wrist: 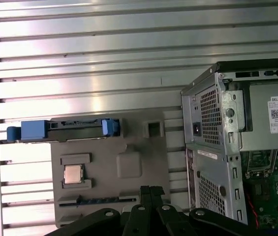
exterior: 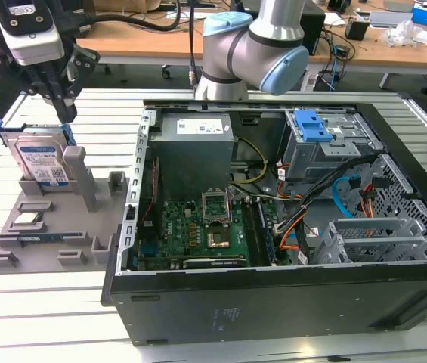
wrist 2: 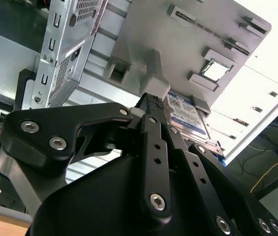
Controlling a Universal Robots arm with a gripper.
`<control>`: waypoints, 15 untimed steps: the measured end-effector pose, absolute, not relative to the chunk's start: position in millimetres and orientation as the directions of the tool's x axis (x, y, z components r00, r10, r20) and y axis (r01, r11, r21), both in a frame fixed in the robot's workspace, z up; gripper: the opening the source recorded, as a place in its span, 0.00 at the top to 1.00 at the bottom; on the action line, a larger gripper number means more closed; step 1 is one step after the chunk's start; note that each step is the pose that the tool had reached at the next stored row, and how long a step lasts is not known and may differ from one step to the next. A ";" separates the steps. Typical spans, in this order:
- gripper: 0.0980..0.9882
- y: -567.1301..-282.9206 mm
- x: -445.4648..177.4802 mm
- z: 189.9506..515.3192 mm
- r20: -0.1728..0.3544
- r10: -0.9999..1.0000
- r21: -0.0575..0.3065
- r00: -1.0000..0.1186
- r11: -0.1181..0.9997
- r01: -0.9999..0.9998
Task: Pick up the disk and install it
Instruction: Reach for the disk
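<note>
Open computer case nearest; at the exterior view's left I log the disk upright in a grey fixture on the bench, pincer together, empty, just above it.

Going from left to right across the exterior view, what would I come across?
The disk → power supply → blue latch.

Gripper hovers above the disk — upright in holder.
</note>
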State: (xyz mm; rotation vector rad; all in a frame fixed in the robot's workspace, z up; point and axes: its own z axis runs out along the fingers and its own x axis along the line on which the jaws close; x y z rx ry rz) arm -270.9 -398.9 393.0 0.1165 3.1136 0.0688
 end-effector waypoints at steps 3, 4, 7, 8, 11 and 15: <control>0.99 -398.8 -274.2 392.9 -0.023 0.075 0.045 -0.997 0.996 0.074; 0.99 -398.9 -274.9 392.9 -0.023 0.075 0.045 -0.997 0.996 0.074; 0.99 -398.8 -278.7 392.7 -0.023 0.075 0.045 -0.997 0.996 0.074; 0.99 -398.8 -279.7 392.6 -0.023 0.075 0.045 -0.997 0.996 0.074; 0.99 -398.8 -282.9 392.5 -0.023 0.075 0.045 -0.997 0.996 0.074; 0.99 -398.8 -286.9 392.4 -0.023 0.075 0.045 -0.997 0.996 0.074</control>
